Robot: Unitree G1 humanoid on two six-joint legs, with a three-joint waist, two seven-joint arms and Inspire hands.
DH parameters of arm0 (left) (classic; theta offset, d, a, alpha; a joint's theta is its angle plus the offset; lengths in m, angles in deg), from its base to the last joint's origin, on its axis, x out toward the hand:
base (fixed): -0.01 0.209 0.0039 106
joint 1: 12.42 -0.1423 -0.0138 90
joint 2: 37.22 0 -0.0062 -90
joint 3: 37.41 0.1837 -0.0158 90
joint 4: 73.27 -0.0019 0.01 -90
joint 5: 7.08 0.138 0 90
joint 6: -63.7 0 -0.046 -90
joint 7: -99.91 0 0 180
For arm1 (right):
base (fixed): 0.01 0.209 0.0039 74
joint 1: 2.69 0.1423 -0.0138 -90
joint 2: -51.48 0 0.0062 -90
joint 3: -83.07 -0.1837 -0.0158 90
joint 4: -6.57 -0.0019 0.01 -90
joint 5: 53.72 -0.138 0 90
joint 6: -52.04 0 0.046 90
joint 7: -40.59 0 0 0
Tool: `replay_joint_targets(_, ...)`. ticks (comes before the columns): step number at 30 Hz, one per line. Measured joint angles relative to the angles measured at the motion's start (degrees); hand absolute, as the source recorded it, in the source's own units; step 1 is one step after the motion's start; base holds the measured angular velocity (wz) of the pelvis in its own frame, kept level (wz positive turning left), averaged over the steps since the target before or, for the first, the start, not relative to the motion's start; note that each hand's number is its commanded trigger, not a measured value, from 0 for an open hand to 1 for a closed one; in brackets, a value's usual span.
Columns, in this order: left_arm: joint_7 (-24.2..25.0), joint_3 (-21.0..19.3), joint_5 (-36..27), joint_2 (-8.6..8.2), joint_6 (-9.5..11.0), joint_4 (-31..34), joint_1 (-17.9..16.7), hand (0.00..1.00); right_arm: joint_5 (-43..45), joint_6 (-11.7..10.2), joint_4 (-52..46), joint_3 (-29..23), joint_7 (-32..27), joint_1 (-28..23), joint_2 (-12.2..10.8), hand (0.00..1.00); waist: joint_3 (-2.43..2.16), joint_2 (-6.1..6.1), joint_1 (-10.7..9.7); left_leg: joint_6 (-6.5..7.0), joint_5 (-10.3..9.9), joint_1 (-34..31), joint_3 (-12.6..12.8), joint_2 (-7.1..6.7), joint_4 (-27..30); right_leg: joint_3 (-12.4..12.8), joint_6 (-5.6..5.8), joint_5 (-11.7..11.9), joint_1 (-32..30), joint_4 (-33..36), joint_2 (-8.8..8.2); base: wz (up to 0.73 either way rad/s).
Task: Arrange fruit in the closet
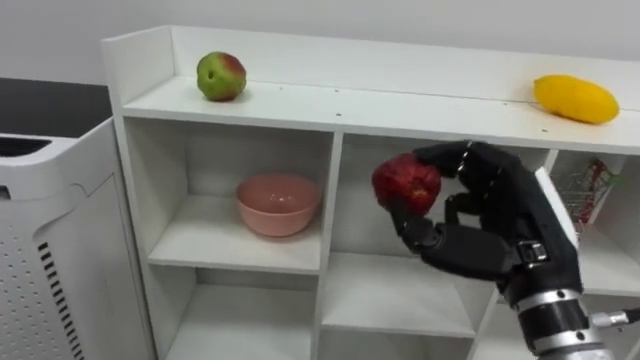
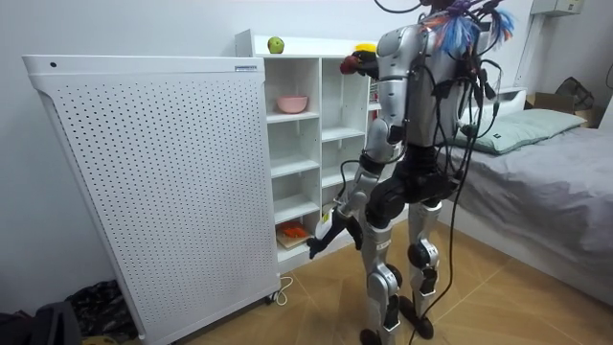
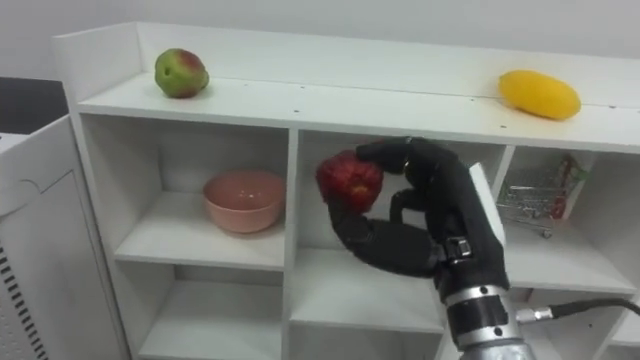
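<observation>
In the left eye view, the right hand is grasping a red fruit. The fingers curl over its top and right side, and the thumb presses from below. Hand and fruit are held up in front of the middle compartment of the top row of the white closet, just under the front edge of its top board. On that board a green apple lies near the left end and a yellow fruit near the right end, both well apart from the hand. A pink bowl stands in the top-left compartment, and a small wire cart stands in the compartment to the right of the hand. A white perforated panel stands against the closet's left side.

In the room view, the robot stands upright on the wooden floor, close before the closet. Its right arm is raised to the top row. The left hand hangs low beside the lower shelves, where something orange lies. A bed is at the room view's right.

In the right eye view, the red fruit sits between the fingers and thumb of the right hand, clear of the shelf below. It is right of the upright that divides its compartment from the bowl's.
</observation>
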Motion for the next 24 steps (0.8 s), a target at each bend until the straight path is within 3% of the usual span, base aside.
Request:
replay_joint_targets(2, -1.05, 1.04, -2.25, 0.13, 0.74, -1.45, 0.84, 0.0, 0.03, -0.4, 1.81, 0.9, 0.39, -0.12, -0.19, 1.0, 0.32, 0.43, -0.84, -0.05, 0.03, -0.47, -0.06, 0.06, 0.13, -0.05, -0.05, 0.09, -0.3, -0.1, 0.05, 0.0)
replay_joint_targets(3, -1.23, 1.11, -2.31, 0.2, 1.07, -2.09, 1.22, 0.0, 0.82, -1.31, 4.23, 1.15, 0.2, -0.23, -0.42, 1.0, 0.07, 0.26, -0.86, -0.06, 0.04, -1.08, -0.05, 0.09, 0.26, -0.04, -0.08, 0.11, -0.94, 0.01, 0.07, 0.0)
replay_joint_targets(5, -1.36, 0.95, -2.68, 0.22, 1.19, -2.33, 1.61, 0.0, 2.24, -2.18, 9.12, 1.2, -0.06, -0.77, -1.19, 1.0, -0.02, 0.03, -0.77, -0.12, 0.07, -2.19, -0.05, 0.15, 0.59, -0.03, -0.22, 0.35, -1.95, -0.04, 0.1, 0.0)
replay_joint_targets(10, -1.55, 3.05, -6.88, 0.27, 1.93, -4.13, 2.51, 0.0, -2.52, -2.02, 28.1, 2.04, -0.3, -2.31, -2.39, 1.0, 0.17, 0.31, -0.92, -0.11, 0.08, -5.94, -0.24, -0.04, 2.39, -0.64, -0.21, 0.5, -5.47, 1.14, -0.34, 0.0)
replay_joint_targets(11, -1.54, 4.09, -8.39, 0.27, 1.91, -4.99, 3.13, 0.0, -5.31, -1.24, 31.49, 2.17, -0.36, -2.26, -3.11, 1.0, 0.55, 0.68, -0.99, -0.08, 0.09, -7.39, -0.24, -0.07, 3.05, -0.58, -0.22, 0.5, -6.78, 1.57, -0.49, 0.0)
replay_joint_targets(16, -2.62, 4.53, -11.44, 0.06, 2.06, -8.87, 7.15, 0.0, -18.17, -1.1, 43.34, 2.65, -0.21, -0.59, -4.18, 1.0, 1.31, 1.54, -0.85, 0.03, 0.16, -14.22, -0.17, -0.14, 6.52, -0.61, -0.31, 0.45, -14.14, 5.67, -1.1, -0.01)
replay_joint_targets(18, -2.86, 4.33, -15.16, 0.06, 2.66, -8.9, 8.13, 0.0, -25.52, -1.11, 49.5, 2.34, -0.07, 3.19, -4.38, 1.0, 2.2, 1.29, -0.75, 0.13, 0.22, -17.86, 0.28, -0.55, 8.65, -1.21, -0.83, 0.12, -18.33, 8.72, -1.98, -0.1)
replay_joint_targets(19, -2.81, 4.36, -15.7, 0.03, 2.7, -8.93, 8.35, 0.0, -27.09, -1.1, 51.19, 2.11, 0.03, 4.4, -4.33, 1.0, 2.39, 1.34, -0.91, 0.15, 0.22, -19.0, 0.27, -0.63, 9.46, -1.35, -0.9, 0.09, -19.34, 9.34, -2.22, 0.0)
replay_joint_targets(24, -2.58, 4.6, -17.98, 0.16, 2.19, -8.65, 8.61, 0.0, -43.14, -1.0, 59.12, -0.67, 1.47, 10.98, -3.97, 1.0, 2.76, 1.33, -0.56, 0.67, -0.2, -28.42, 0.02, -1.0, 14.48, -1.47, -1.35, -0.11, -28.46, 13.53, -3.27, 0.08)
